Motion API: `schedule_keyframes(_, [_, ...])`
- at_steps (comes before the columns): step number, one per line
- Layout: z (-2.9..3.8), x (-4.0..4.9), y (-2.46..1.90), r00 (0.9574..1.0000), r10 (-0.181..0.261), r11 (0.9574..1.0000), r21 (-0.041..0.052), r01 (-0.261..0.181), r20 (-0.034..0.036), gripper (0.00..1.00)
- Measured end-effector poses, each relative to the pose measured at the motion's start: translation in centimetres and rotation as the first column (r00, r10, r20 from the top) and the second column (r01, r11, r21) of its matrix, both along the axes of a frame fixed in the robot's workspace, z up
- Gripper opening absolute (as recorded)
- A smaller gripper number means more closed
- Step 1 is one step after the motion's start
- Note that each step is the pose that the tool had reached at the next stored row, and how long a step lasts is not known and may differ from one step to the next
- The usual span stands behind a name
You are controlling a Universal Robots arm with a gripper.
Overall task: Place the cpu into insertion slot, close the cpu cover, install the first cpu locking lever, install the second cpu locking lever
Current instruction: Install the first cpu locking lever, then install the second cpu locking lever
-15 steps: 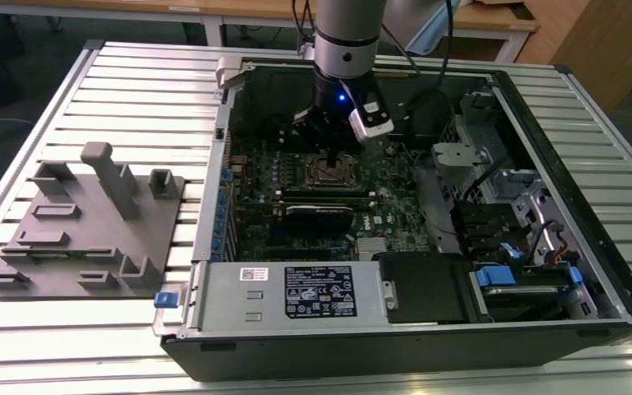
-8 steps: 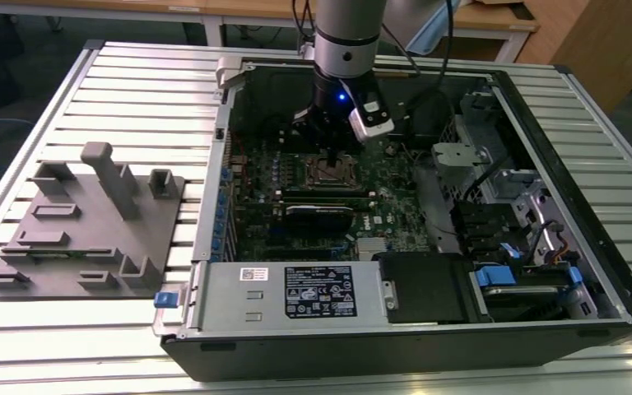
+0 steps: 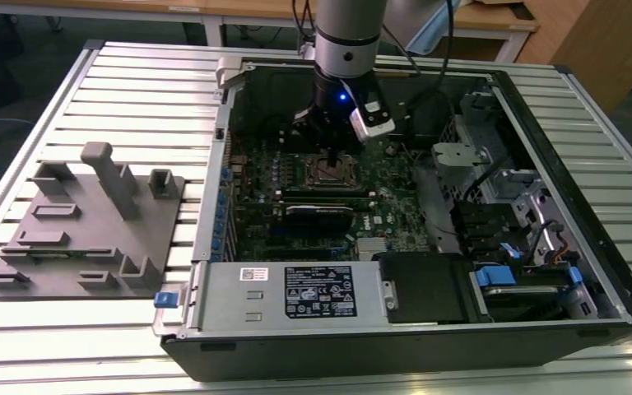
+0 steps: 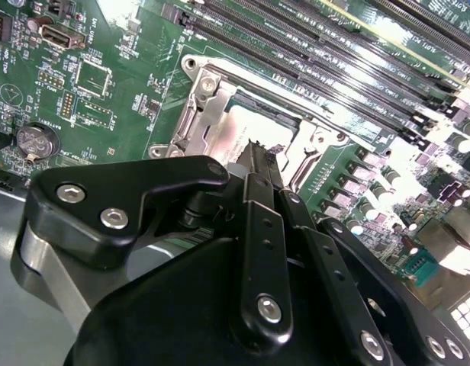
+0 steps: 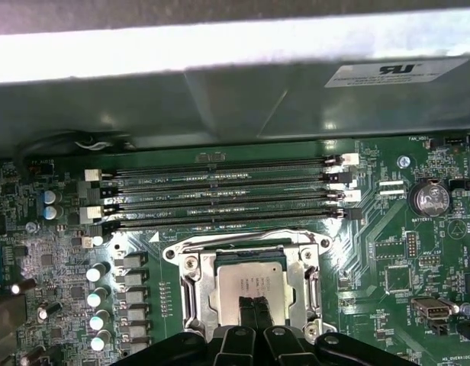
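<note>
Open PC case [image 3: 579, 271] lies on a slatted table [image 3: 129, 74]; grey fixture block [image 3: 85, 230] sits on the table at the exterior view's left of the case. Green motherboard [image 3: 294, 206] inside the case, long memory slots [image 5: 220, 191] beside the slot [image 5: 250, 286]. Arm [image 3: 344, 49] reaches down into the case, over the socket. Cover [image 5: 191, 293] is down around the cpu [image 5: 250, 282], which sits in the slot in both wrist views. Gripper [image 5: 255, 309] is narrow, fingers [image 4: 258, 164] pinched together, tips at the cpu top, holding nothing visible.
</note>
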State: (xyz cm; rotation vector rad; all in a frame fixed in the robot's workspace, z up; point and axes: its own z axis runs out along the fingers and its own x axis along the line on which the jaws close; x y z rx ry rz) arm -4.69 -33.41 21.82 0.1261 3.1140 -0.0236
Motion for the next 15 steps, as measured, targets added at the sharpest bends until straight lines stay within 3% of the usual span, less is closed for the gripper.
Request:
schedule_keyframes(10, [0.00, 0.00, 0.00, 1.0000, 0.008, 1.0000, 0.0004, -0.008, 0.0001, 0.10])
schedule_keyframes(15, [0.35, 0.00, 0.00, 1.0000, 0.008, 1.0000, 0.0003, -0.008, 0.0001, 0.10])
